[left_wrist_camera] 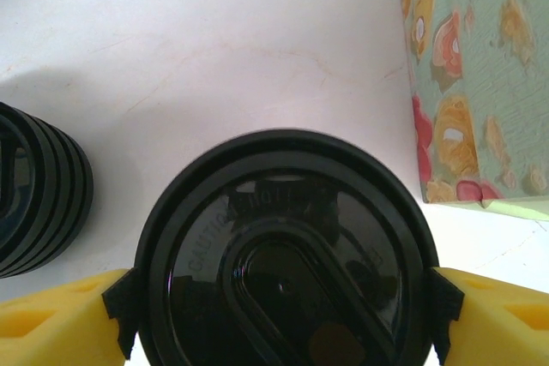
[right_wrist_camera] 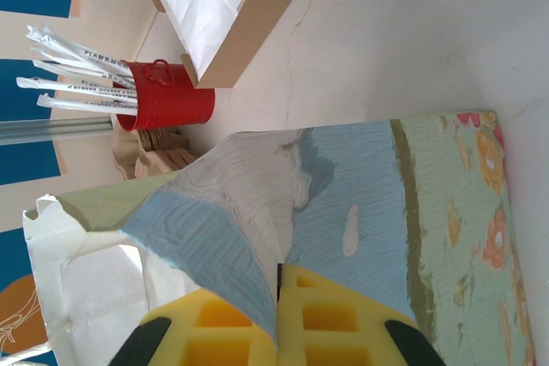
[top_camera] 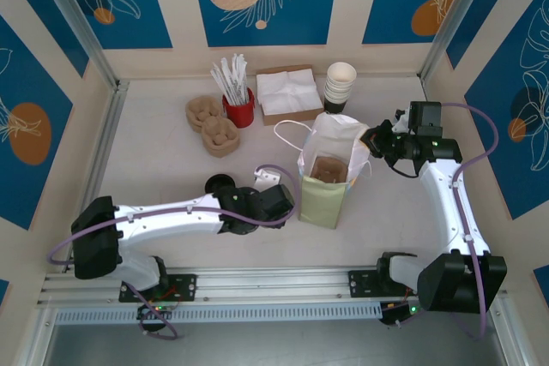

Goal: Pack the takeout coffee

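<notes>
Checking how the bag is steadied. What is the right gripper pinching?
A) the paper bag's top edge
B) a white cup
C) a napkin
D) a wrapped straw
A: the right gripper has its yellow fingers shut on the top edge of the paper bag.

You have bright, even light; soft shadows beside the paper bag; glare on the takeout coffee left of it.

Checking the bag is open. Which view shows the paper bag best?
Top external: the whole paper bag, upright, mouth open. Right wrist shows its rim pinched by the right gripper; left wrist shows one flowered side.
</notes>
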